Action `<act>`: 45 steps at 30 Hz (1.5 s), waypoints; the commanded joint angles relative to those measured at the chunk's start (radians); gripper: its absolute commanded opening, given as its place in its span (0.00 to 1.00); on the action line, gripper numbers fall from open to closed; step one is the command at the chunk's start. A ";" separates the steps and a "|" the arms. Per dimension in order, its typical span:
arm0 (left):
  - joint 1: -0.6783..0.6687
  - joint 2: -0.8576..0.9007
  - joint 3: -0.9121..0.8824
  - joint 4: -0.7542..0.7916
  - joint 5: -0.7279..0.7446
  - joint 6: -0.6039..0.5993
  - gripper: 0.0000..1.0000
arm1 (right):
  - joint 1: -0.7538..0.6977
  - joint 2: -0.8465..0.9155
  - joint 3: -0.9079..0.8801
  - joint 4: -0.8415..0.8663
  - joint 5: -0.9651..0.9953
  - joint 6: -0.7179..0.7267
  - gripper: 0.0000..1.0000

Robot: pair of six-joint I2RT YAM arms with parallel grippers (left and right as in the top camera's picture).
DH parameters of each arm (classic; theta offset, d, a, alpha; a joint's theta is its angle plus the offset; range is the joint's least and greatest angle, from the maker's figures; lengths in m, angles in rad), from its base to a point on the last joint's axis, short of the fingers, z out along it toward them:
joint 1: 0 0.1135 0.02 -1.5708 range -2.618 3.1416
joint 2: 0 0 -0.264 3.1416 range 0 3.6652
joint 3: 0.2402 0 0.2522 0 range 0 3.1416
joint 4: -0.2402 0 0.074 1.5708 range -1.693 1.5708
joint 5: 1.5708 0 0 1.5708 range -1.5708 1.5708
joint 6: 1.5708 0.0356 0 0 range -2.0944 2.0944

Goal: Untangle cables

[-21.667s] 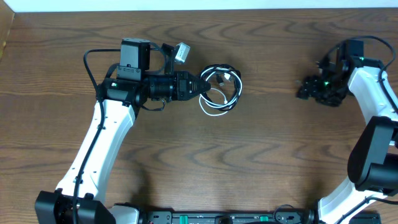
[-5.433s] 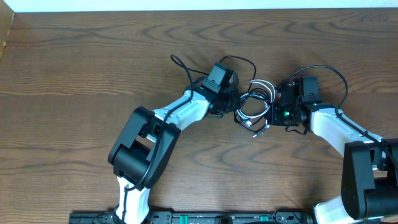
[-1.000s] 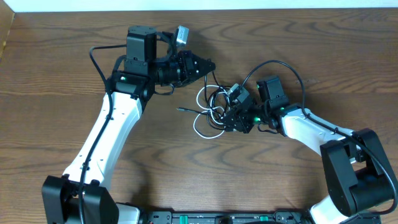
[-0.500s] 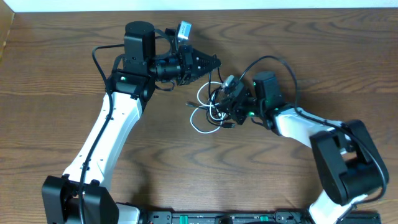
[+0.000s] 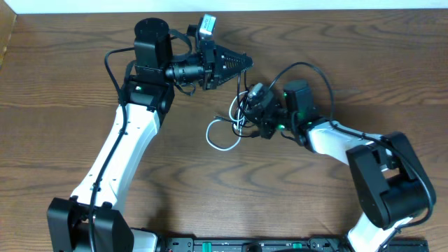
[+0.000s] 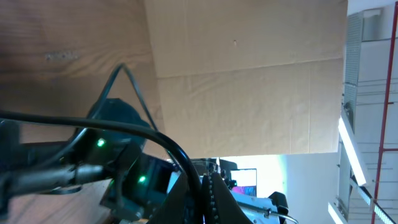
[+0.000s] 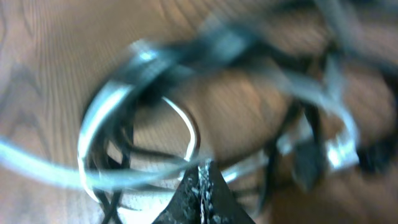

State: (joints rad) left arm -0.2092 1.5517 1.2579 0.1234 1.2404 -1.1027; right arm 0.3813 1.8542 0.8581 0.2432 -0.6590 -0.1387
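The cables lie tangled at mid-table: a white cable (image 5: 218, 142) loops out to the left, and a black cable (image 5: 240, 94) rises from the knot to my left gripper (image 5: 246, 63). That gripper is shut on the black cable (image 6: 143, 134), which runs into its closed tips (image 6: 208, 180). My right gripper (image 5: 250, 120) reaches into the knot from the right. In the blurred right wrist view its jaws (image 7: 204, 169) are closed where a strand of the white cable (image 7: 112, 106) crosses them, with black strands (image 7: 124, 152) beside it.
Bare wooden table (image 5: 350, 203) surrounds the knot. The right arm's body (image 6: 118, 155), with green lights, fills the lower left of the left wrist view, close to my left gripper. A cardboard wall (image 6: 249, 93) stands behind it.
My right gripper has closed in the knot. The left gripper has moved a little right and up, drawing the black cable taut. The white loop has shifted left.
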 commanded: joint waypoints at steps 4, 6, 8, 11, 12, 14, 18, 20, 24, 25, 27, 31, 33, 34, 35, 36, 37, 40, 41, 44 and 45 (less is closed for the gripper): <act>0.073 -0.024 0.009 -0.016 0.035 0.104 0.08 | -0.182 -0.187 0.008 -0.248 -0.072 0.188 0.01; 0.085 -0.023 0.009 -0.049 0.035 0.157 0.07 | -0.229 -0.237 0.008 -0.338 -0.057 0.191 0.01; 0.087 -0.023 0.008 -0.098 0.035 0.227 0.07 | -0.262 -0.281 0.008 -0.408 -0.022 0.204 0.01; 0.073 -0.020 0.006 -0.246 0.023 0.394 0.08 | -0.284 -0.323 0.008 -0.473 0.030 0.241 0.01; 0.066 -0.018 0.005 -0.326 0.006 0.467 0.08 | -0.284 -0.329 0.008 -0.482 0.038 0.245 0.01; 0.056 -0.013 0.005 -0.495 -0.068 0.595 0.08 | -0.282 -0.331 0.008 -0.488 0.056 0.274 0.01; 0.050 -0.003 0.005 -0.820 -0.378 0.764 0.07 | -0.282 -0.330 0.008 -0.488 0.055 0.280 0.01; 0.049 0.001 0.003 -0.945 -0.536 0.801 0.07 | -0.282 -0.330 0.008 -0.488 0.058 0.280 0.02; 0.049 0.003 0.003 -1.065 -0.684 0.840 0.08 | -0.282 -0.330 0.008 -0.487 0.066 0.275 0.02; 0.049 0.003 0.003 -1.084 -0.719 0.840 0.09 | -0.282 -0.330 0.008 -0.487 0.068 0.271 0.02; 0.049 0.003 0.003 -1.103 -0.787 0.840 0.23 | -0.282 -0.330 0.008 -0.487 0.082 0.272 0.03; 0.051 0.003 0.003 -1.056 -0.846 0.839 0.38 | -0.282 -0.330 0.008 -0.488 0.093 0.272 0.07; 0.056 0.003 0.003 -0.992 -0.845 0.811 0.41 | -0.282 -0.330 0.008 -0.488 0.104 0.272 0.11; 0.058 0.003 0.003 -0.962 -0.845 0.793 0.41 | -0.282 -0.330 0.008 -0.489 0.108 0.272 0.11; 0.060 0.003 0.003 -0.919 -0.845 0.777 0.41 | -0.282 -0.330 0.008 -0.489 0.108 0.272 0.11; 0.060 0.003 0.003 -0.875 -0.845 0.776 0.42 | -0.282 -0.330 0.008 -0.489 0.108 0.272 0.12; 0.059 0.003 0.003 -0.838 -0.846 0.776 0.42 | -0.282 -0.330 0.008 -0.491 0.108 0.272 0.12; 0.057 0.016 0.003 -0.749 -0.846 0.763 0.43 | -0.282 -0.330 0.008 -0.498 0.108 0.272 0.12; 0.057 0.024 0.003 -0.727 -0.847 0.764 0.43 | -0.282 -0.330 0.008 -0.499 0.108 0.272 0.12; 0.057 0.057 0.003 -0.685 -0.898 0.756 0.43 | -0.282 -0.330 0.008 -0.502 0.107 0.272 0.12; 0.057 0.074 0.003 -0.679 -0.914 0.745 0.44 | -0.282 -0.330 0.008 -0.502 0.107 0.272 0.12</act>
State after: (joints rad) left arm -0.1574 1.5703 1.2549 -0.5690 0.3931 -0.3290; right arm 0.0994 1.5318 0.8574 -0.2569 -0.5526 0.1295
